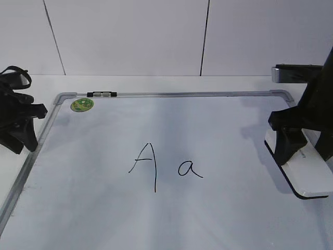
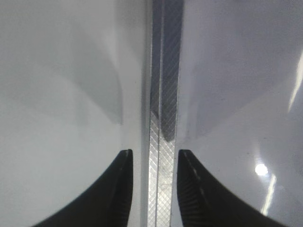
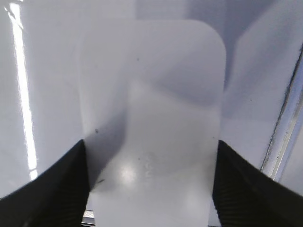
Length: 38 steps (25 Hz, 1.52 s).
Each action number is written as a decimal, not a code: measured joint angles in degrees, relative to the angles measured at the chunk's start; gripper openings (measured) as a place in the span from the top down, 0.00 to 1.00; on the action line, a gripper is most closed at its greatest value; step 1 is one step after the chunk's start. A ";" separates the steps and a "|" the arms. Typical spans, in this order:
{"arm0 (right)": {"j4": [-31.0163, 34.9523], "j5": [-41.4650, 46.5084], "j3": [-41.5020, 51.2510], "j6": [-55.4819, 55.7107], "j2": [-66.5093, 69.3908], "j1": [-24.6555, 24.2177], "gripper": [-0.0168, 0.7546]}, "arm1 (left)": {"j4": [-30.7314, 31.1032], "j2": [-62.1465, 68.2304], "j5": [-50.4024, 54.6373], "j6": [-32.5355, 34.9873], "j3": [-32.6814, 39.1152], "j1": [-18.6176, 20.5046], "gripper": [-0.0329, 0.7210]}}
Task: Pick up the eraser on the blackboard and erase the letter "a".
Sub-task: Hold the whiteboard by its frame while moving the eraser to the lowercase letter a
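Note:
The white eraser (image 1: pixel 309 174) lies on the blackboard (image 1: pixel 208 125) near its right edge, its black felt side down. My right gripper (image 1: pixel 286 156) is lowered over the eraser's far end. In the right wrist view the eraser (image 3: pixel 156 94) fills the space between the two fingers of the right gripper (image 3: pixel 150 156), which touch its long sides. The small letter "a" (image 1: pixel 190 169) is at the board's middle, just right of a taller capital "A" (image 1: pixel 145 164). My left gripper (image 1: pixel 26 143) hangs at the board's left edge, open and empty (image 2: pixel 154 156), straddling the grey frame (image 2: pixel 163 142).
A round green sticker (image 1: pixel 82 104) and a small black-and-white clip (image 1: pixel 102 94) sit at the board's far left corner. The board's right frame (image 3: pixel 284 127) runs close beside the eraser. A white wall stands behind the table.

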 joint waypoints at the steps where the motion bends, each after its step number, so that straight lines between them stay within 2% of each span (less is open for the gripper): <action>1: 0.00 0.00 0.00 0.00 0.00 0.00 0.28 | -0.12 0.29 -0.09 0.00 0.00 0.00 0.64; 34: 0.41 0.04 0.00 0.00 0.00 0.00 0.28 | 0.47 2.85 -1.05 0.00 -0.11 0.00 0.65; 38: 0.41 0.04 0.00 0.00 0.00 0.00 0.28 | 0.47 2.85 -1.05 0.00 -0.11 0.00 0.72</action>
